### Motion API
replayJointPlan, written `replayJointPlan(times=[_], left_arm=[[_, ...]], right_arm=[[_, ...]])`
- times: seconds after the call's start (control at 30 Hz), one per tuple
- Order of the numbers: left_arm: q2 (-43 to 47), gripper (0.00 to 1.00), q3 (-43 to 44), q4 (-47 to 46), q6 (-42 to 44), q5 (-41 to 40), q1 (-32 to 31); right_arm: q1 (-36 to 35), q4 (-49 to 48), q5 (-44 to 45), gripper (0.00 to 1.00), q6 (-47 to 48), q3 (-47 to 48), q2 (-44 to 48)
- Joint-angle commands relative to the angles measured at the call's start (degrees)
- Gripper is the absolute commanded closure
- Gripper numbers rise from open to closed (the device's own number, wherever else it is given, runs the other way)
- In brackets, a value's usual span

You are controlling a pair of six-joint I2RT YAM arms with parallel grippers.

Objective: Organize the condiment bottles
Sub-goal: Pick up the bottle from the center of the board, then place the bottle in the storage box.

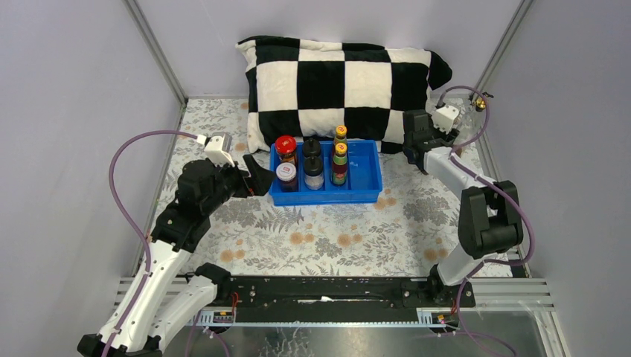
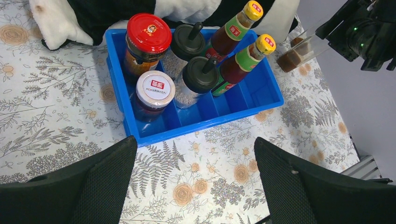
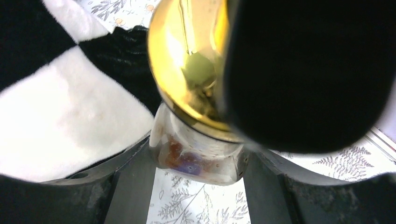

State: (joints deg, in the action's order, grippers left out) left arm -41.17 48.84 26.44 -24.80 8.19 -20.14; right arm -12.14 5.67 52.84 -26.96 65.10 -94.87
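My right gripper [image 3: 198,179] has its fingers pressed against the sides of a tall clear glass bottle with a gold spout [image 3: 196,140]. The bottle is at the far right corner beside the black-and-white checkered pillow [image 1: 342,74]. I judge it is bound for the empty right compartment of the blue plastic tray [image 2: 201,125]. Six smaller jars and sauce bottles [image 2: 196,77] stand in the tray's other compartments. My left gripper [image 2: 195,144] hangs wide open and empty just outside the tray's left side.

We see pale lilac walls [image 1: 67,111] around a floral-print tablecloth [image 1: 335,230]; beyond the left gripper [image 1: 260,177], a black-and-white chequered plush pillow [image 1: 342,82] lies against the back wall [image 1: 335,18].
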Motion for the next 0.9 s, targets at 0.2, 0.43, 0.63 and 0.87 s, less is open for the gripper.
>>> replayJointPlan(times=[0.2,0.43,0.63,0.87], left_arm=[[0.21,0.01,2.16,0.28,-1.03,0.52,0.55],[0.23,0.01,1.32,0.52,-1.28,0.13,0.59],[-0.22,0.01,1.17,0.18,-1.56,-0.45,0.54],[-0.23,0.01,1.17,0.1,-1.92,-0.83,0.54]], right_arm=[[-5.34,1.98,0.73,0.61,-0.94,-5.86,10.46],[-6.85,-0.34,0.74,0.64,3.77,-8.04,17.3],[-8.49,-0.88,-1.45,0.64,8.61,-5.0,20.33],[-11.78,1.25,-7.78,0.64,14.01,2.95,19.33]])
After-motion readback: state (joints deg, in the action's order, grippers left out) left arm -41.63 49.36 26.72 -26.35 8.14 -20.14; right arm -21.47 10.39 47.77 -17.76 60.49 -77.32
